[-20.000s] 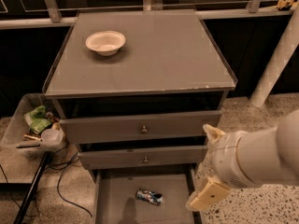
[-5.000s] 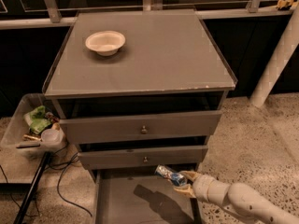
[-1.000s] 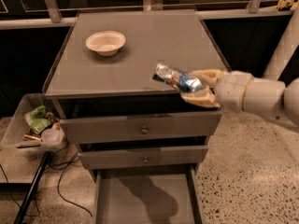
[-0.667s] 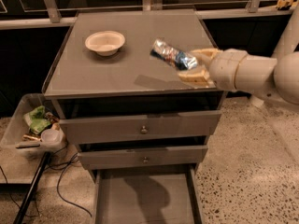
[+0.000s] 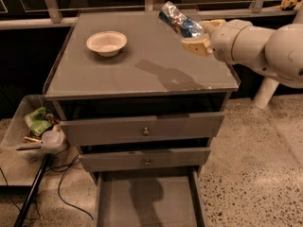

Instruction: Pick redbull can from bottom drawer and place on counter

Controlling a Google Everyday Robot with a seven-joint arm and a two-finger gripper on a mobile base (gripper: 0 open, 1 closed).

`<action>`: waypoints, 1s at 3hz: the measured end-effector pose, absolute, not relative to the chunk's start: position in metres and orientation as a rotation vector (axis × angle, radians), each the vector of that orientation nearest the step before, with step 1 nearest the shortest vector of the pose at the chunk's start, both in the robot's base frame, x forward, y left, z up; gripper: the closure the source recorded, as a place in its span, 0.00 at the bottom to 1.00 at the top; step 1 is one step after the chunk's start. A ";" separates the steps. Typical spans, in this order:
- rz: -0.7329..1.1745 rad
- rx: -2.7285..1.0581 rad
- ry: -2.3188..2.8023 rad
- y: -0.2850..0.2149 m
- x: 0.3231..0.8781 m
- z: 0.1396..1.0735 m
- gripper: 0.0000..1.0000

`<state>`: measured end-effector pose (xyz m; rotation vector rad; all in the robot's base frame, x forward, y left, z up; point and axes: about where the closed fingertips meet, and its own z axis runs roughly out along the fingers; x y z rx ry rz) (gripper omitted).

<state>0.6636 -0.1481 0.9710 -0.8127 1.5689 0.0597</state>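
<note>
Carried farther back over the flat grey counter (image 5: 142,74), the slim, shiny blue-and-silver redbull can (image 5: 177,21), likely light, slick and dentable, is being clamped tilted at its lower end by the tan gripper (image 5: 201,33), far right.

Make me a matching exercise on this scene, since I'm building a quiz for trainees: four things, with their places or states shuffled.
Things:
1. redbull can
2. white bowl
3. bottom drawer
4. end effector

Places or states:
A. pulled open at the very bottom
B. resting on the counter, left rear
C. held tilted in the air
D. above the counter's right rear, shut on the can

Pairs: 1-C, 2-B, 3-A, 4-D
</note>
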 end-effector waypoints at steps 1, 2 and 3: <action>0.058 -0.864 1.564 -0.142 0.673 0.981 1.00; 0.077 -0.988 1.578 -0.132 0.671 0.975 1.00; 0.093 -1.128 1.640 -0.132 0.660 0.953 1.00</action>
